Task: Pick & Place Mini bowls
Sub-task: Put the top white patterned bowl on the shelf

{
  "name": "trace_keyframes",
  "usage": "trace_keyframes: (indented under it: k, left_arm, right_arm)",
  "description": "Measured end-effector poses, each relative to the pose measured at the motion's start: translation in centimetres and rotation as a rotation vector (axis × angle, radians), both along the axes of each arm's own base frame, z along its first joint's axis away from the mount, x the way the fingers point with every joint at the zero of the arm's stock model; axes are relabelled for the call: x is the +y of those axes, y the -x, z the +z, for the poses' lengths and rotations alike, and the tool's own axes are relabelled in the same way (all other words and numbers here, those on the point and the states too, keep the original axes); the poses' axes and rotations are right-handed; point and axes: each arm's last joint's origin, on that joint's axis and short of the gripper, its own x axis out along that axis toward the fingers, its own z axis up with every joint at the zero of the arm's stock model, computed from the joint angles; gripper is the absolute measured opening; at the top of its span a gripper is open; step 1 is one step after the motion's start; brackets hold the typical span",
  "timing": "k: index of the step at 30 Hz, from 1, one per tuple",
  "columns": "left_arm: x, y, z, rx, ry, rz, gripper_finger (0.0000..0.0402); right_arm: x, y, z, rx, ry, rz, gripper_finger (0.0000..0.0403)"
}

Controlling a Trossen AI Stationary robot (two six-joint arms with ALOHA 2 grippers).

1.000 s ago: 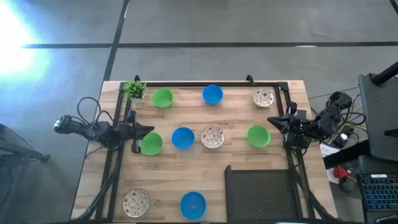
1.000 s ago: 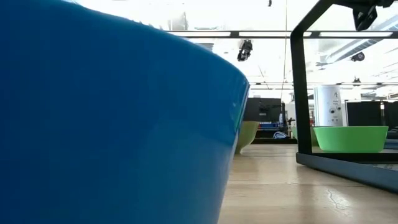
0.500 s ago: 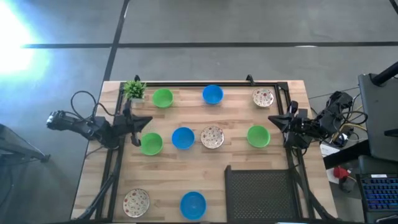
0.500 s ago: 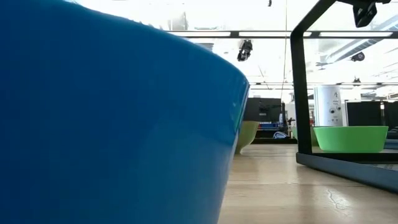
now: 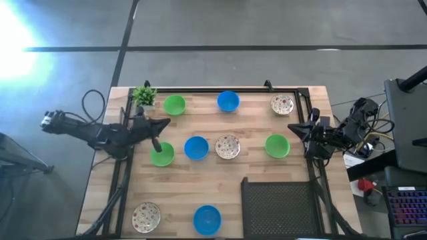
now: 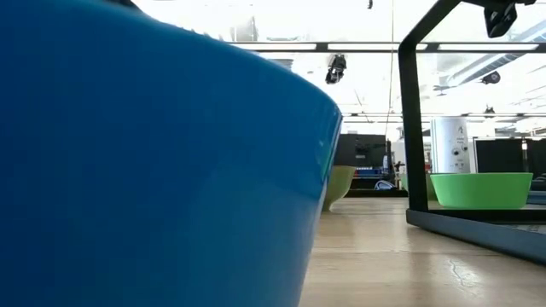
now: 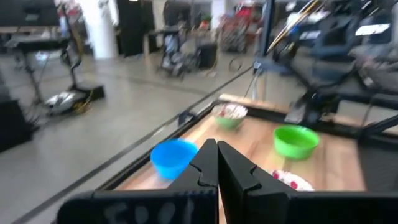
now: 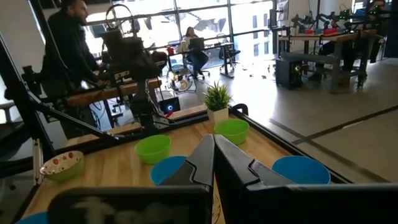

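A blue bowl [image 5: 207,219] sits at the near edge of the wooden table [image 5: 267,187], filling most of the low view [image 6: 153,162], with a speckled white bowl [image 5: 145,216] to its left at the near left corner. A dark perforated mat [image 5: 279,207] covers the near right part of the table. In the middle row stand four bowls from left to right: a green bowl [image 5: 161,156], a second blue bowl [image 5: 196,148], a second speckled bowl [image 5: 227,147] and a second green bowl [image 5: 277,146]. The left gripper [image 5: 162,124] hangs just beyond the left-hand green bowl of that row, its fingers [image 7: 205,163] pressed together with nothing between them, pointing toward the table's middle. The right gripper [image 5: 292,129] waits at the right edge, just beside the right-hand green bowl, its fingers [image 8: 208,155] likewise clenched and empty. Along the far edge stand a third green bowl [image 5: 174,105], a third blue bowl [image 5: 228,101] and a third speckled bowl [image 5: 282,104], all well apart from one another. A small potted plant [image 5: 144,95] stands at the far left corner, just beside the far green bowl. Beyond the table, the right wrist view shows a person [image 8: 69,43] standing and another person seated [image 8: 196,53] farther off.
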Motion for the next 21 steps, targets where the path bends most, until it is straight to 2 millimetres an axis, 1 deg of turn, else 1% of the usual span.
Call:
trace_keyframes:
  k: [5,7,10,14,21]
  left_arm:
    - [0.0,-0.8,1.4,0.062,0.003,0.053,0.0]
    - [0.1,-1.1,2.2,0.055,0.007,0.066,0.0]
    - [0.2,-1.9,2.7,0.063,0.021,0.087,0.0]
    - [0.2,-2.8,3.2,0.061,0.036,0.105,0.0]
    - [0.0,-4.2,3.2,0.092,0.03,0.113,0.0]
  right_arm:
    - [0.0,0.0,0.0,-0.006,-0.012,-0.001,0.0008]
    - [0.0,0.0,0.1,-0.021,-0.053,-0.009,0.0008]
    - [-0.1,0.0,0.1,-0.042,-0.111,-0.031,0.0008]
    - [-0.1,0.1,0.2,-0.046,-0.118,-0.032,0.0008]
    - [-0.8,0.7,2.2,-0.081,-0.119,-0.06,0.0008]
